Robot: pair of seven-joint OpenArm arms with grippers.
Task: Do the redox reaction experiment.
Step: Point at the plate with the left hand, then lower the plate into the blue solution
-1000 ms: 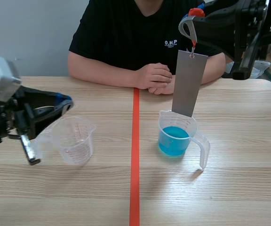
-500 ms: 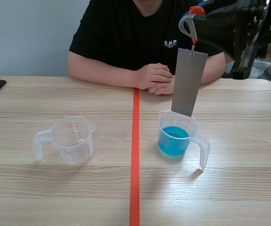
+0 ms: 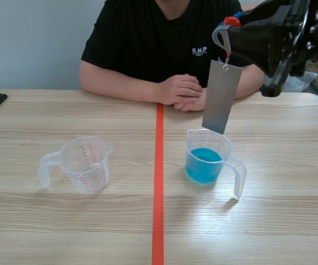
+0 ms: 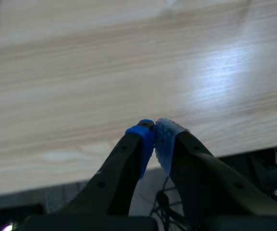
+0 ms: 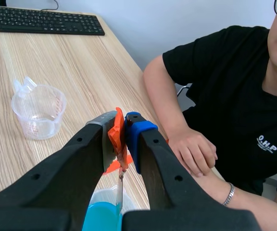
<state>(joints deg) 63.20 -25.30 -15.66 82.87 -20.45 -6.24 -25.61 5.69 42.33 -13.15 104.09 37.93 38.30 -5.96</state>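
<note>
Across the far side of the table point(image 3: 291, 165), seated person point(image 3: 148, 38), hands folded by the tape line point(image 3: 158, 182). High over the table's right half, right hand point(image 5: 124, 126) clenched on an orange clip point(image 5: 114, 135). Over a table edge, left hand point(image 4: 154, 142) clenched on nothing. Hanging from the clip, grey metal strip point(image 3: 221, 96), lower edge at the far rim of the blue-liquid cup point(image 3: 206, 157). Left of the tape line, empty clear cup point(image 3: 86, 164), upright.

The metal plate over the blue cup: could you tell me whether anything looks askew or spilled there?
Nothing spilled. The metal plate hangs slightly tilted from the orange tag pinched in the right tool, its lower edge at the back rim of the blue-liquid cup.
</note>
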